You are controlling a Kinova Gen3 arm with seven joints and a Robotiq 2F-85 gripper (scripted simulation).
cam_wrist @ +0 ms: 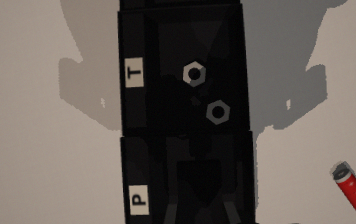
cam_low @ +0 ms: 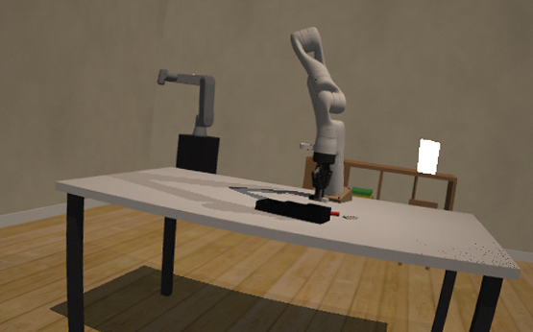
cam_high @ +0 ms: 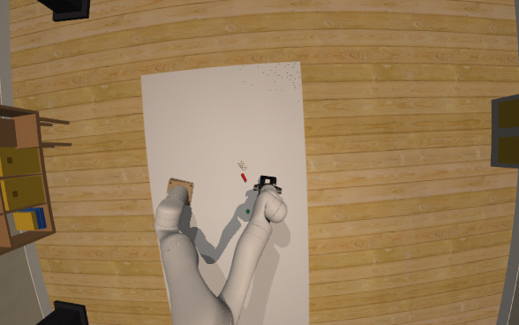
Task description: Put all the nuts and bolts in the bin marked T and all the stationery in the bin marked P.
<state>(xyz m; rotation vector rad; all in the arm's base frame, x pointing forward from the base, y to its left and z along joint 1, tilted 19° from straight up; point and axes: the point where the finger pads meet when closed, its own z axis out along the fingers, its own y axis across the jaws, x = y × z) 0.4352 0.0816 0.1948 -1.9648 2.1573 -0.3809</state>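
- The black two-finger gripper [cam_wrist: 201, 202] is clamped narrow on a small dark object I cannot identify.
- It hangs over the black bin marked P [cam_wrist: 138, 165], near the bench's long edge opposite the arm's base.
- Two grey hex nuts [cam_wrist: 194, 74] lie in the black bin marked T [cam_wrist: 131, 100].
- Centre over the proper bin's opening, away from the dividing wall, before releasing.

Two nuts [cam_wrist: 194, 74], two lettered bins [cam_wrist: 135, 50], one red battery [cam_wrist: 346, 185], one green die [cam_high: 247, 211].

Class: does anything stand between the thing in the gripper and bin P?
Nothing visible does. The gripper, shut on a dark object, hangs right over bin P, whose opening shows no cover.
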